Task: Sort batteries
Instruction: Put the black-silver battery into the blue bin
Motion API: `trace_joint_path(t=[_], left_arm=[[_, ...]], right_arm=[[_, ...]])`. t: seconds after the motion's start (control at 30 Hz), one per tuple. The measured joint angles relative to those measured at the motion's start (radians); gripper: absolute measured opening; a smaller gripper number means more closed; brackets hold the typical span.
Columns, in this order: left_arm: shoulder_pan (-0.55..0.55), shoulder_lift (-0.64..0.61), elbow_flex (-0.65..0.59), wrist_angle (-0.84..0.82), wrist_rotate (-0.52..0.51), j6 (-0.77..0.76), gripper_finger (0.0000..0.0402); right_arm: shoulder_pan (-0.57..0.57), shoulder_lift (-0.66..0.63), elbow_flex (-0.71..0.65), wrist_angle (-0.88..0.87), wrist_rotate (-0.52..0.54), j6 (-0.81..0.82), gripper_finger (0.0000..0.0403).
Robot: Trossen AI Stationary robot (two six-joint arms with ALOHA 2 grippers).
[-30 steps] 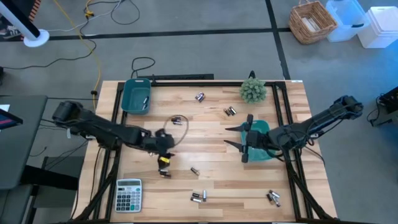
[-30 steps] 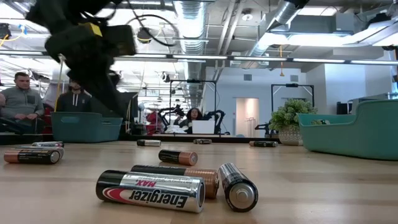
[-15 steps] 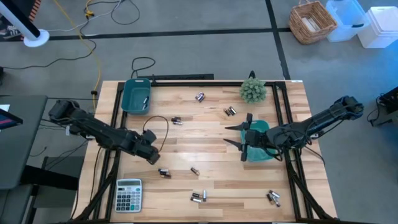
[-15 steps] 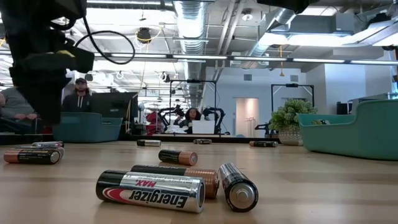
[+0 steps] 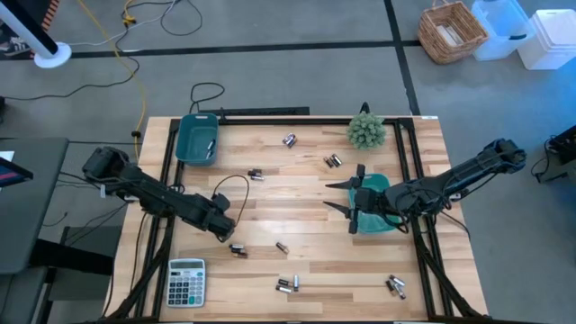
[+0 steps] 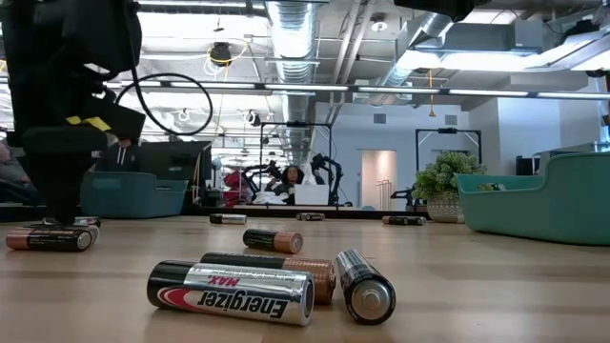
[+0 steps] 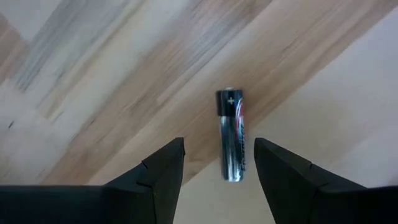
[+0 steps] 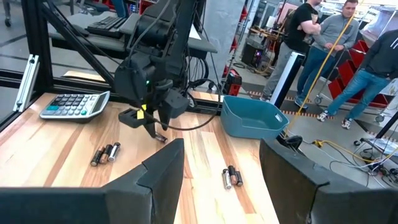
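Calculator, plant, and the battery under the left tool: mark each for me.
calculator (image 5: 186, 282): high view, middle of its keypad.
plant (image 5: 366, 131): high view, centre of the foliage.
battery (image 7: 231, 133): left wrist view, mid-body, lying on the wood between the left tool's (image 7: 219, 168) open fingers.

The left arm reaches low across the table, its left gripper (image 5: 227, 236) pointing down with fingers (image 7: 163, 174) spread apart. The right arm stretches inward, its right gripper (image 5: 343, 204) held level, fingers (image 8: 161, 168) wide apart and empty.
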Motion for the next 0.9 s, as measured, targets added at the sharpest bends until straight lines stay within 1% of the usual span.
trace_joint_path(t=[0.2,0.33,0.47,0.73,0.77,0.9], left_arm=[[0.002,0.03,-0.004,0.058,0.002,0.059,0.0189],[0.014,0.03,-0.045,0.14,0.022,0.077,0.0177],[0.025,0.031,-0.065,0.148,0.03,0.077,0.0145],[0.028,0.031,-0.072,0.172,0.034,0.123,0.0044],[0.028,0.031,-0.072,0.172,0.032,0.123,0.0037],[0.028,0.031,-0.072,0.173,0.029,0.123,0.0037]], right_arm=[[0.0,0.0,0.0,0.0,0.0,0.001,0.0224],[0.0,0.0,0.0,0.0,0.0,0.003,0.0224],[0.0,0.0,0.0,0.0,0.0,0.003,0.0224],[-0.002,0.0,0.0,-0.001,0.0,0.003,0.0224],[-0.002,0.0,0.0,-0.001,0.0,0.003,0.0224],[-0.002,0.0,0.0,-0.004,0.0,0.002,0.0224]])
